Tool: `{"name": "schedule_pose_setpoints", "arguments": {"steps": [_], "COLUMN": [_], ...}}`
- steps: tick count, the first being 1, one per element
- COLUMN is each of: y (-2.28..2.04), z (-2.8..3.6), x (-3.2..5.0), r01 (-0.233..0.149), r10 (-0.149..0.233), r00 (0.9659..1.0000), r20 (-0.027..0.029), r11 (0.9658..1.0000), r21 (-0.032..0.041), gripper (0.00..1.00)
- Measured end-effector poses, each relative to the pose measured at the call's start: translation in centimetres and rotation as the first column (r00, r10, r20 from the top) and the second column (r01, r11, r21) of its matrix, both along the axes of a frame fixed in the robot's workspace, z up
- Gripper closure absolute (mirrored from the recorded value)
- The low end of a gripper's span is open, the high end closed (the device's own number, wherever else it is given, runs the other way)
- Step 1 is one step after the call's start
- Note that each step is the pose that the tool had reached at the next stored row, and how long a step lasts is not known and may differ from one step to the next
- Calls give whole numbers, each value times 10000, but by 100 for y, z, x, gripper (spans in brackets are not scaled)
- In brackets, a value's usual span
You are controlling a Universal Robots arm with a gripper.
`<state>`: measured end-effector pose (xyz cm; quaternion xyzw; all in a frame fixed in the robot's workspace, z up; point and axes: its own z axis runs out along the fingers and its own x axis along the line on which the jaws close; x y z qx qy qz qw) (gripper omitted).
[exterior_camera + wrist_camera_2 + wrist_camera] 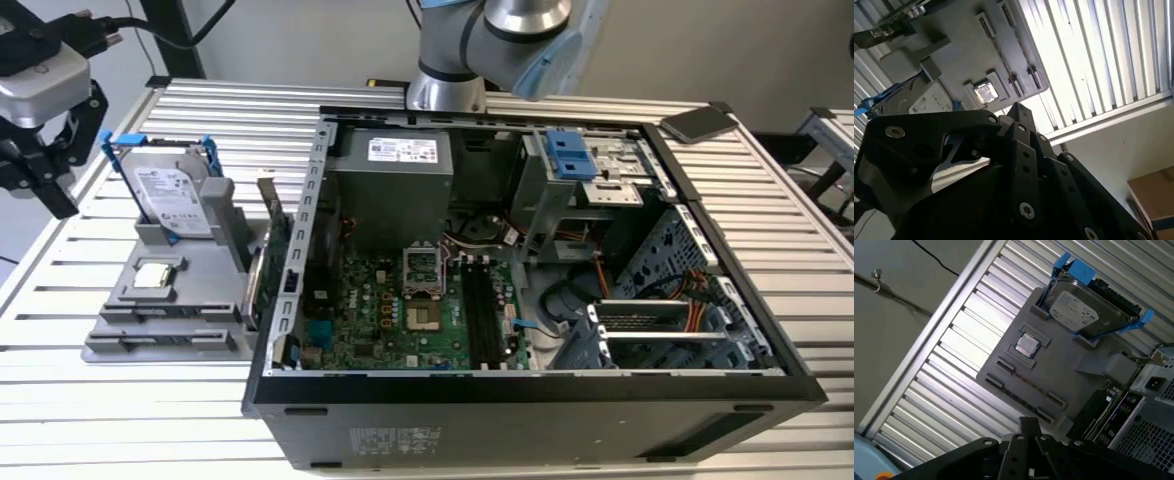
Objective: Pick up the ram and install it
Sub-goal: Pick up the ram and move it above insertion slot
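In the exterior view my gripper [40, 195] hangs at the far left, above the slatted table and just off the grey parts holder [120, 325]. Its two black fingers are shut together with nothing between them. Both wrist views look past the black finger links [1019, 150] down onto the same holder [1064, 370]. The ram sticks stand in the holder's long slots [1024, 385]. The motherboard [400, 320] lies inside the open computer case [534, 395], and its long black slots [481, 310] sit near the middle.
On the holder stand a hard drive [174, 200] in a blue bracket and a small square processor [154, 272]. A green expansion card [271, 265] stands on edge between holder and case. The arm's base [447, 80] rises behind the case.
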<state>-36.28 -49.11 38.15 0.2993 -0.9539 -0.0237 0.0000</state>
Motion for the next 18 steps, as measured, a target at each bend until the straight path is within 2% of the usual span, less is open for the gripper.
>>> {"name": "schedule_pose_setpoints", "arguments": {"steps": [2,5,9,13,16,18], "y": [0,0,0,0,0,0], "z": [0,0,0,0,0,0], "x": [-1,0,0,0,0,0], "r01": [-359,-899,-1629,-2340,-2860,-3214], "r10": [359,899,1629,2340,2860,3214], "r00": [9994,9960,9866,9722,9582,9470], "r20": [0,0,0,0,0,0], "r11": [9994,9960,9866,9722,9582,9470], "r21": [-1,-1,0,0,0,0], "gripper": [100,100,100,100,100,100]}}
